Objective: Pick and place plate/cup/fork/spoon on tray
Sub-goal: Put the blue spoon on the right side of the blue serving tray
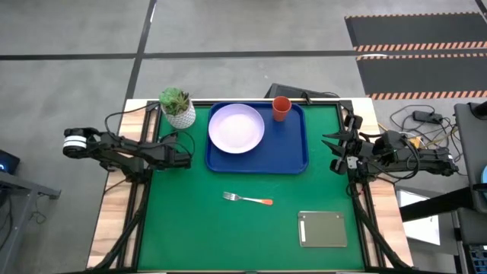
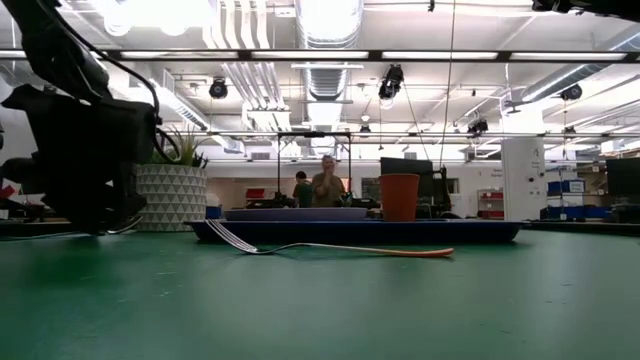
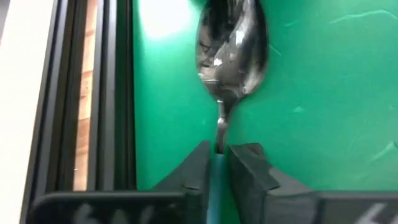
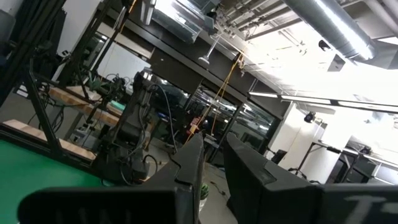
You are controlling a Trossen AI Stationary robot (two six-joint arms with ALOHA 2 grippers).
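Blue-handled spoon (image 3: 231, 56), handle mostly hidden, seemingly pinched by left claw (image 3: 219, 163).

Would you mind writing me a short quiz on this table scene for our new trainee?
1. Fill in: the cup stands on the tray beside the ____.
2. True or false: the fork lies on the tray.
3. The left hand grips: A the cup, B the spoon, C the fork.
Key: 1 plate; 2 false, it lies on the green mat; 3 B.
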